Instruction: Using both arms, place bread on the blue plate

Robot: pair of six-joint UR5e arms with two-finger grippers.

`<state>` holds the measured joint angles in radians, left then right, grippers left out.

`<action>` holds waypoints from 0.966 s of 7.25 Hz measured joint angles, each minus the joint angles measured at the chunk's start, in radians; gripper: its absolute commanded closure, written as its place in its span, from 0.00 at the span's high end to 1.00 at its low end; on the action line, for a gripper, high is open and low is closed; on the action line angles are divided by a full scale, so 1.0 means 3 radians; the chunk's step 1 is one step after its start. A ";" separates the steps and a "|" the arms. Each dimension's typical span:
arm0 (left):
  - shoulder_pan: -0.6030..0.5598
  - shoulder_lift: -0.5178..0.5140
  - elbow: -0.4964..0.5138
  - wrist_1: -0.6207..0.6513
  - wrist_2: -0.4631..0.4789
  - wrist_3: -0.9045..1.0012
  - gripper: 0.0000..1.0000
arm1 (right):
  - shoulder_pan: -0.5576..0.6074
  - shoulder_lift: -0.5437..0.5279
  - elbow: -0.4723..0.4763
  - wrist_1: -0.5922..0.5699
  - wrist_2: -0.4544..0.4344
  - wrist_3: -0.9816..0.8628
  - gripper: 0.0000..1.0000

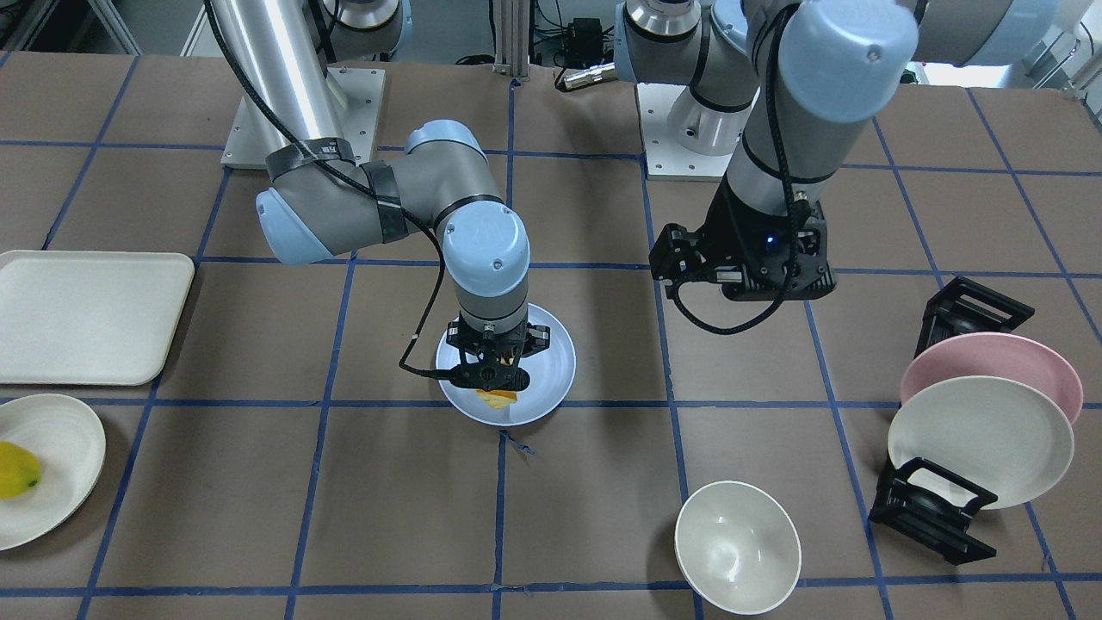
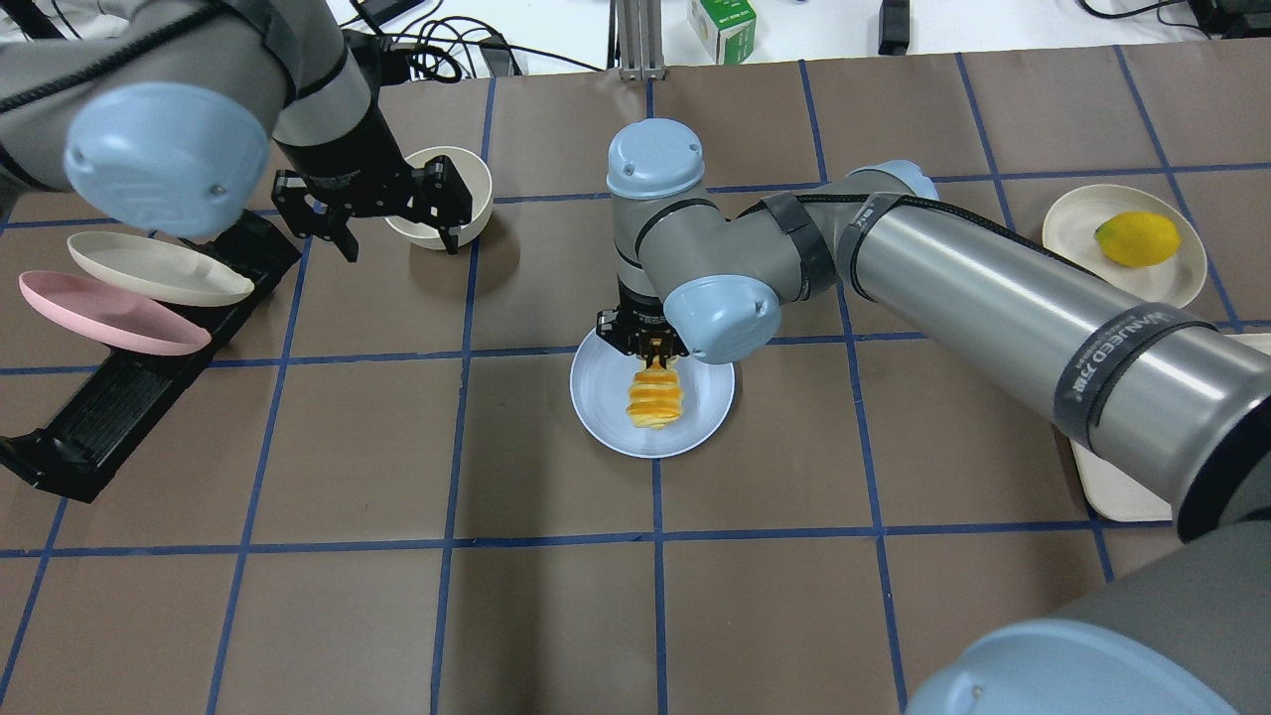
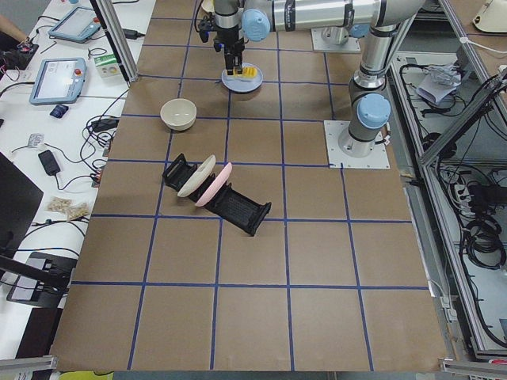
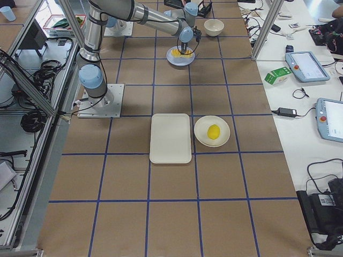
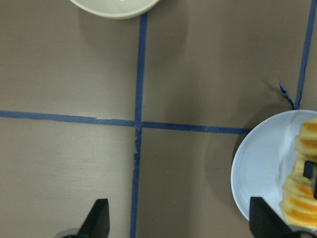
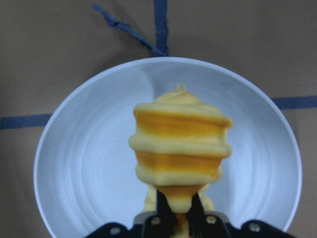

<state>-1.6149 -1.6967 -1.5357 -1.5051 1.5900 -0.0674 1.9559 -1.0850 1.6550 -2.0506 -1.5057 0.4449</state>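
The right gripper (image 6: 174, 210) is clamped around the middle of the bread (image 6: 181, 144). The loaf reaches out from it over the blue plate (image 6: 79, 163), which lies about midway across the tabletop, well clear of every edge. Whether the loaf rests on the plate or hangs just above it, I cannot tell. The left gripper (image 2: 400, 238) hovers with its fingers apart and empty, nearer the far edge from the robot, beside a cream bowl (image 2: 477, 184). The bread looks light and soft, likely to squash or sag when held by the middle. A gentle pinch in a groove between two ribs should keep it from slipping, and the matte plate should not let it slide much.
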 measured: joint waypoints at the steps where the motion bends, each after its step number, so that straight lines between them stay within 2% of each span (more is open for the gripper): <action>1: 0.0012 0.0048 0.0121 -0.0150 0.0023 0.0119 1.00 | 0.0003 -0.0006 0.0014 -0.0007 -0.0007 0.0010 0.97; 2: 0.0011 0.0113 0.0154 -0.0206 0.0034 0.0210 1.00 | 0.0009 -0.0007 0.0018 -0.0036 -0.0009 0.0016 1.00; 5: 0.0033 0.0235 0.0161 -0.0211 0.0033 0.0593 1.00 | 0.0007 -0.0053 -0.0005 -0.0080 -0.0018 0.0020 1.00; 7: 0.0055 0.0252 0.0154 -0.0202 0.0027 0.0661 1.00 | -0.0170 -0.0398 0.0014 0.0208 -0.0152 -0.0058 1.00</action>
<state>-1.5984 -1.6209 -1.4895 -1.5658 1.5982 0.1308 1.9049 -1.2045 1.6592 -1.9883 -1.5514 0.4275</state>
